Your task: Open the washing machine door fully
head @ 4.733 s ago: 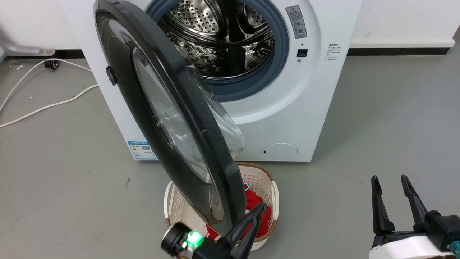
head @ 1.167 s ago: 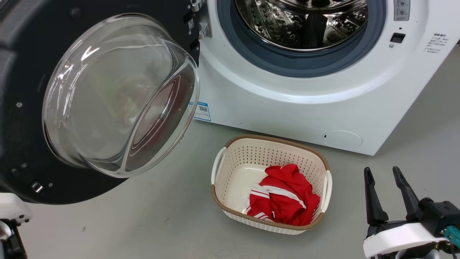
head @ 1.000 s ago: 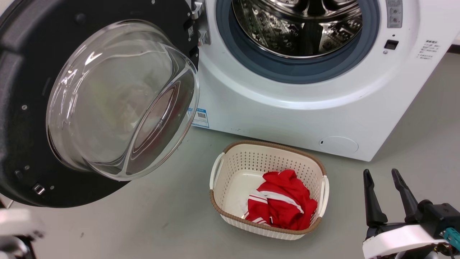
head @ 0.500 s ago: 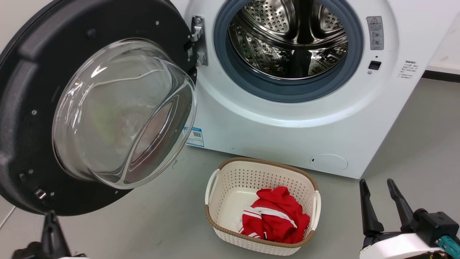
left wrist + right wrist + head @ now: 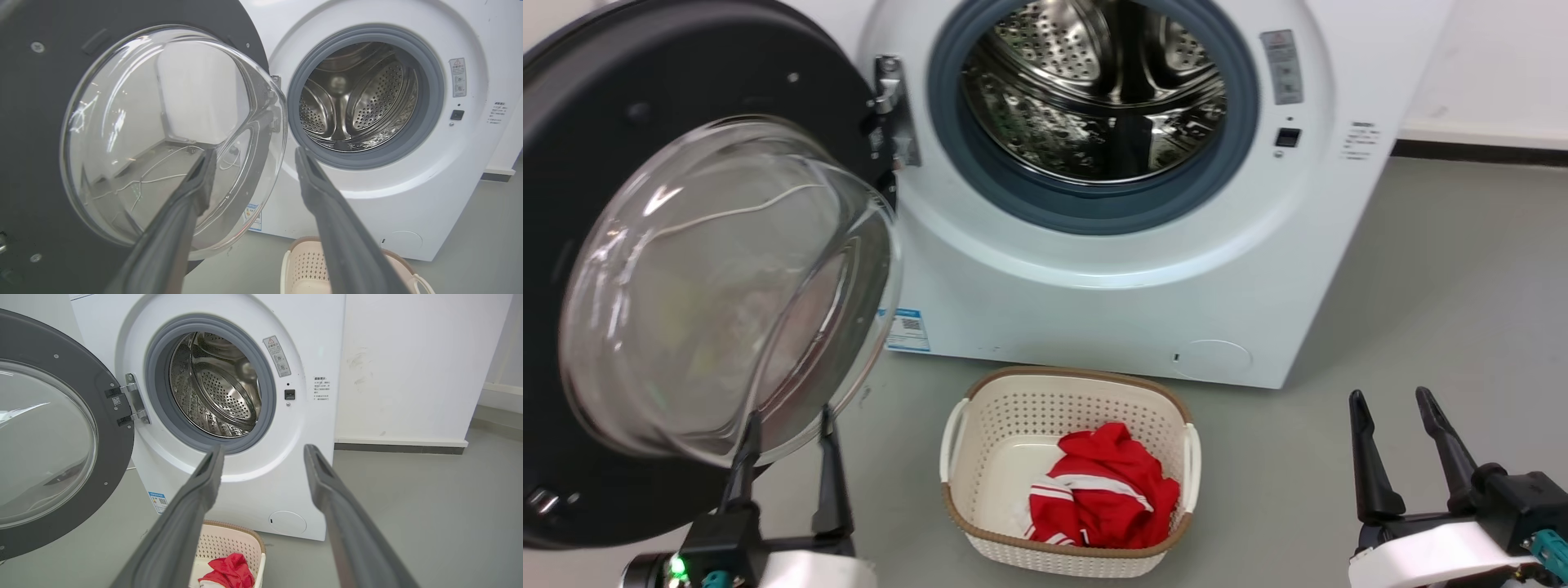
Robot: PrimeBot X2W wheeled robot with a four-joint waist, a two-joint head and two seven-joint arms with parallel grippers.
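The white washing machine (image 5: 1094,286) stands ahead with its steel drum (image 5: 1094,98) exposed. Its washing machine door (image 5: 686,73), a black disc with a bulging glass bowl (image 5: 711,286), is swung wide to the left on its hinge (image 5: 894,106). My left gripper (image 5: 790,415) is open at the lower left, its fingers in front of the bowl's lower edge and holding nothing. In the left wrist view the left gripper (image 5: 255,153) points between the door (image 5: 36,122) and the drum opening. My right gripper (image 5: 1390,396) stands open at the lower right, away from the machine (image 5: 253,486).
A cream perforated basket (image 5: 968,425) holding a red garment (image 5: 1103,490) sits on the grey floor just before the machine. A white wall with a dark baseboard (image 5: 1478,151) runs to the right. Open floor (image 5: 1421,269) lies on the right.
The door went from half open to wide open at the left. The head camera has shifted. My left gripper, earlier at the door's edge, is now open at the lower left. The right gripper stays put.
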